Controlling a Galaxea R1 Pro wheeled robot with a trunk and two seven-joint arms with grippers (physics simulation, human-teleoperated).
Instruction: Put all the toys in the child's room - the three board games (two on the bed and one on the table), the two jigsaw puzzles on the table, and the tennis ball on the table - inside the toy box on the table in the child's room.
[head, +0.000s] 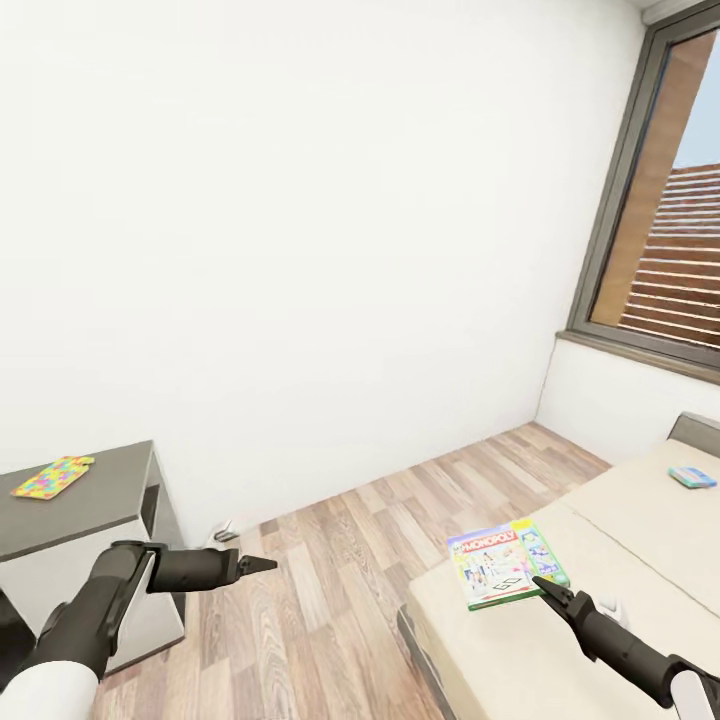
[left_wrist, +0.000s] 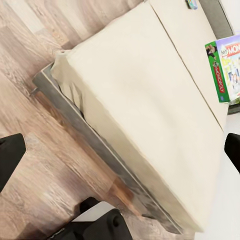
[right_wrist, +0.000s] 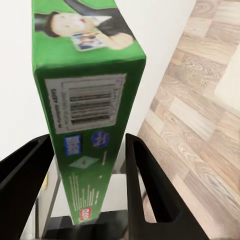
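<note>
The green Monopoly board game (head: 503, 563) is held in the air over the near corner of the beige bed (head: 640, 530), slightly tilted. My right gripper (head: 545, 583) is shut on its near edge. In the right wrist view the box (right_wrist: 90, 90) stands edge-on between both fingers (right_wrist: 150, 185). A smaller blue board game (head: 692, 476) lies farther back on the bed. One jigsaw puzzle (head: 50, 478) rests on the table's dark grey cabinet top (head: 110, 500). My left gripper (head: 255, 565) hangs open over the floor, facing the bed (left_wrist: 140, 90) and the Monopoly box (left_wrist: 225, 67). The toy box and tennis ball are out of view.
Wood-plank floor (head: 350, 560) runs between the cabinet and the bed. A white wall (head: 300, 250) stands behind, with a dark-framed window (head: 660, 200) at the right. The bed's grey frame edge (left_wrist: 85, 125) juts toward my left arm.
</note>
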